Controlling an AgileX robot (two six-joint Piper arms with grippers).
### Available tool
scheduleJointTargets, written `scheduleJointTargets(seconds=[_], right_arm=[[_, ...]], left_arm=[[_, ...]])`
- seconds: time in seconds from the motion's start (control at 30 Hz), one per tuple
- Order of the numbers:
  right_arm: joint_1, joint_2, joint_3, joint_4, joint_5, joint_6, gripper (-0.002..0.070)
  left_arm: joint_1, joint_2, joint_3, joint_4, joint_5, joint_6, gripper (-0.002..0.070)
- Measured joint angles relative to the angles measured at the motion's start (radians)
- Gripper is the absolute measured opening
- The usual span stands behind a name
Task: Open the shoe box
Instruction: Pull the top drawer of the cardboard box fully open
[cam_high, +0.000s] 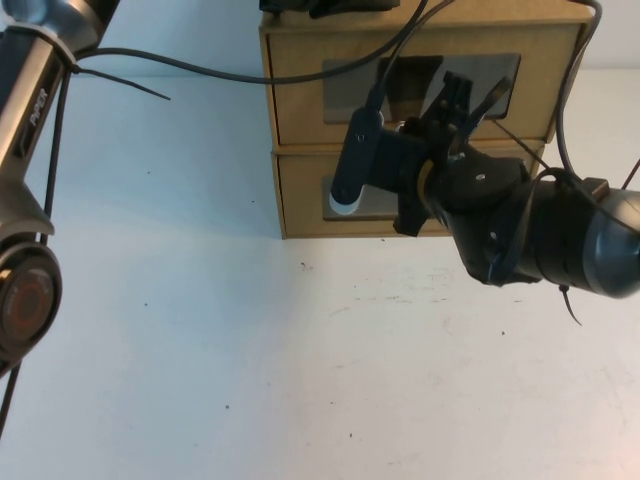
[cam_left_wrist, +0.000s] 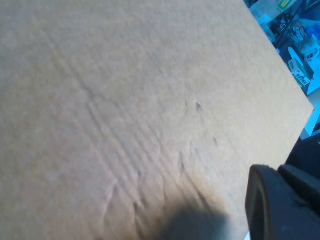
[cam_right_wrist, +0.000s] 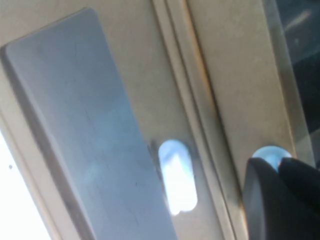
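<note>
- Two-armed working: at left, holding left gripper (cam_left_wrist: 282, 200) close over a cardboard panel (cam_left_wrist: 125, 100), grip impossible to tell.
- At back centre of table (cam_high: 250, 380), sitting upper shoe box (cam_high: 300, 60) atop lower shoe box (cam_high: 300, 200).
- At right, poising right gripper (cam_high: 455, 95), pinched closed, at upper shoe box's front window (cam_high: 350, 85).

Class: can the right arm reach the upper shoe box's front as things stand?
Likely yes. The right gripper sits at the upper shoe box front, by its window, with nothing between. The left gripper faces plain cardboard up close, out of the way.
</note>
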Motion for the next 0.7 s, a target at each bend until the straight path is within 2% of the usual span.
scheduleJointTargets(seconds=[0.3, 0.53, 0.7], right_arm=[[0.024, -0.092, 0.123, 0.000, -0.007, -0.018, 0.0011], [0.054, -0.215, 0.259, 0.045, -0.028, 0.000, 0.0011], [0.106, -0.296, 0.368, 0.121, 0.029, 0.022, -0.0008]], left_arm=[[0.000, 0.000, 0.000, -0.020, 0.023, -0.021, -0.0004], [-0.006, 0.000, 0.000, -0.054, 0.054, -0.042, -0.0004], [-0.004, -0.002, 0.000, -0.043, 0.050, -0.051, -0.0004]])
